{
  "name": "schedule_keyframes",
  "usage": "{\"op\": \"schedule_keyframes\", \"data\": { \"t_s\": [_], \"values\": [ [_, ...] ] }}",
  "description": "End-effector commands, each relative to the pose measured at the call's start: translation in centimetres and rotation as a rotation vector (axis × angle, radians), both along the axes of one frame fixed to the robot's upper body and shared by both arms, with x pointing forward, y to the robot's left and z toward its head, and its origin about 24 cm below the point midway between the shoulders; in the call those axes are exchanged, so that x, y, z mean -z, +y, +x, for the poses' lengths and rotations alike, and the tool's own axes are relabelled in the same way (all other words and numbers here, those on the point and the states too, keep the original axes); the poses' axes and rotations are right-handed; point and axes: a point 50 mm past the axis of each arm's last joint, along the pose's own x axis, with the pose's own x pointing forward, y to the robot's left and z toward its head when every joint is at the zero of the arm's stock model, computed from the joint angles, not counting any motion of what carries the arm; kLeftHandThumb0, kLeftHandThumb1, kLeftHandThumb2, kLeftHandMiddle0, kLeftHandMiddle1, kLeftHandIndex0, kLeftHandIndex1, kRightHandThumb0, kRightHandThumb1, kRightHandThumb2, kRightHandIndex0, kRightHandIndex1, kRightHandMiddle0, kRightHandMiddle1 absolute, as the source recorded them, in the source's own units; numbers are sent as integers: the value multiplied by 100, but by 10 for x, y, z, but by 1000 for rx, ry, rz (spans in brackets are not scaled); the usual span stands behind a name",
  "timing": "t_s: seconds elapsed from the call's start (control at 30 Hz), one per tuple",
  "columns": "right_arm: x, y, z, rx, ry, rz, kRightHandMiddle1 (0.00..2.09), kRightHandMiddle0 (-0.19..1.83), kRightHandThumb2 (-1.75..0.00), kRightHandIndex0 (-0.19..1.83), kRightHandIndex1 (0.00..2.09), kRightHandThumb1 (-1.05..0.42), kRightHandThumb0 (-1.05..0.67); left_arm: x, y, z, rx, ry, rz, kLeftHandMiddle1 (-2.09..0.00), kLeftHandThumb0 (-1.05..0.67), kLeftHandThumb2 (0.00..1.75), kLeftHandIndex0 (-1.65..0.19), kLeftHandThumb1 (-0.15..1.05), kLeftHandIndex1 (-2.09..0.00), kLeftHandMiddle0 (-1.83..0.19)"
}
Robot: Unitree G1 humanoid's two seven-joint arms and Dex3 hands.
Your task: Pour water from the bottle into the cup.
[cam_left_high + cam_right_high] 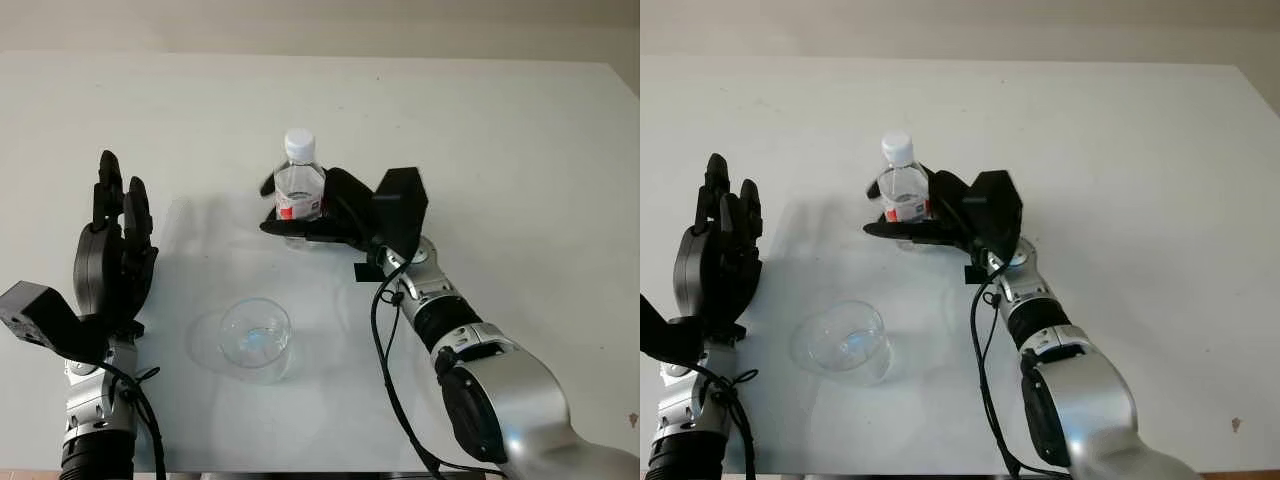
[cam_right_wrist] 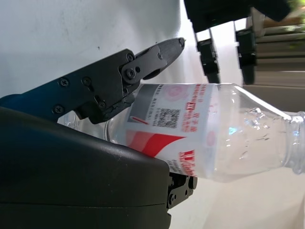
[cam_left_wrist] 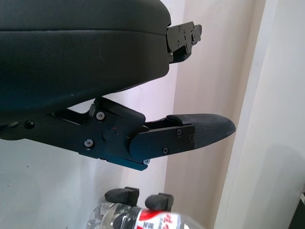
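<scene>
Bottle (image 1: 299,185) upright mid-table, white cap on, right hand (image 1: 335,212) wrapped around its body. Cup (image 1: 256,338) stands nearer, slightly left, well apart. Left hand (image 1: 112,250) open, raised at left. Step: grasp made, lift pending; cap looks shut, an obstacle to pouring.

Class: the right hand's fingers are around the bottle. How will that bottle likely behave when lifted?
The bottle looks like thin clear plastic, so it may dent under the right hand. It seems to hold a fair amount of water, so probably not very light. Tall and narrow, it could tip if nudged.
</scene>
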Motion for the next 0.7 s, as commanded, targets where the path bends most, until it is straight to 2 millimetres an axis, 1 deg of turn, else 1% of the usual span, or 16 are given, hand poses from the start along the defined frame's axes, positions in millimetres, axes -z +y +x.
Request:
{"op": "schedule_keyframes", "data": {
  "t_s": [0.0, 0.03, 0.07, 0.13, 0.17, 0.23, 0.27, 0.33, 0.4, 0.5, 0.57, 0.6, 0.67],
  "values": [
    [2, 0, 0, 4, -7, -45, 209, 93, -7, 105, 209, -103, -48, 11, 0, -5, -11, 34, -6, -6, -74, 53, 15, 105, -5, 16],
    [2, 0, 0, 4, -13, -63, 209, 97, -8, 109, 209, -104, -49, 11, 0, -5, -8, 35, -6, -6, -74, 53, 16, 105, -5, 16],
    [2, 0, 0, 4, -24, -83, 209, 106, -11, 117, 209, -104, -50, 11, 0, -5, -6, 35, -8, -5, -74, 53, 16, 105, -5, 16],
    [3, 1, -1, -1, -42, -101, 209, 117, -15, 126, 209, -105, -49, 10, 0, -4, -2, 35, -6, -6, -74, 52, 16, 105, -5, 16],
    [3, 1, -1, -2, -51, -104, 209, 124, -22, 132, 209, -105, -46, 10, 0, -4, -1, 35, -5, -6, -74, 52, 16, 105, -5, 15],
    [3, 2, -2, 7, -67, -100, 209, 135, -28, 143, 209, -105, -43, 10, 0, -3, -2, 35, -5, -6, -74, 52, 16, 105, -5, 15],
    [3, 2, -2, 15, -80, -96, 209, 144, -33, 153, 209, -105, -41, 10, 0, -3, -1, 35, -4, -6, -73, 52, 15, 105, -6, 14],
    [3, 2, -3, 27, -96, -89, 209, 151, -35, 162, 209, -105, -40, 10, 0, -3, 0, 35, -4, -6, -73, 52, 15, 105, -6, 14],
    [2, 0, -3, 46, -104, -68, 209, 163, -39, 176, 209, -105, -38, 9, 0, -4, -1, 30, -3, -6, -73, 52, 15, 105, -6, 14],
    [-2, -5, -2, 79, -131, -26, 209, 169, -45, 182, 209, -105, -36, 10, 0, -5, -6, 29, -5, -6, -73, 52, 14, 105, -6, 13],
    [-10, -10, 0, 101, -171, -12, 209, 172, -46, 183, 209, -105, -36, 10, 0, -6, -7, 31, -10, -5, -73, 52, 15, 105, -5, 15],
    [-15, -13, 1, 115, -203, -4, 209, 172, -46, 183, 209, -105, -36, 10, 0, -7, -7, 31, -9, -5, -73, 51, 16, 105, -5, 16],
    [-23, -19, 2, 137, -264, 6, 209, 164, -46, 181, 209, -105, -35, 10, 0, -7, -6, 28, -4, -4, -73, 52, 16, 105, -5, 17]
  ]
}}
